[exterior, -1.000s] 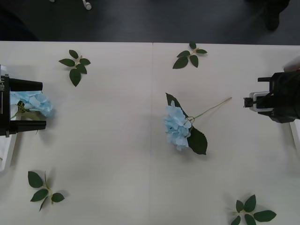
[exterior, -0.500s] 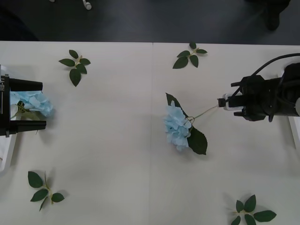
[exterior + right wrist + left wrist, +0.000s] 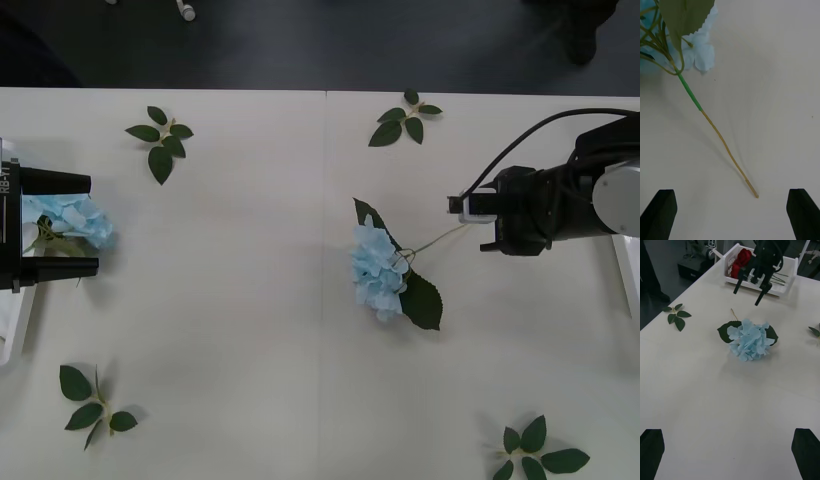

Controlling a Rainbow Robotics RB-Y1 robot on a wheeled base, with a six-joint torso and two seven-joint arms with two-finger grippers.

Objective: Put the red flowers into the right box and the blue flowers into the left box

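A blue flower [image 3: 378, 270] lies mid-table, its thin stem [image 3: 445, 235] pointing toward my right gripper [image 3: 468, 226]. That gripper is open, hovering low with the stem's bare tip [image 3: 752, 191] between its fingers [image 3: 658, 213]. From the left wrist, the flower [image 3: 750, 339] shows with the right gripper [image 3: 750, 288] open just beyond it. Red flowers [image 3: 741, 260] lie in the right box [image 3: 788, 275]. My left gripper [image 3: 94, 224] is open at the table's left edge over another blue flower [image 3: 70, 220], beside the left box [image 3: 18, 325].
Loose green leaf sprigs lie at the far left [image 3: 160, 140], far centre-right [image 3: 405, 118], near left [image 3: 92, 405] and near right [image 3: 535, 455]. A seam [image 3: 325, 160] runs down the table's middle. The right box's rim [image 3: 630, 275] shows at the right edge.
My right gripper has travelled left from the table's right edge to the tip of the blue flower's stem. The left arm and both blue flowers have stayed put.
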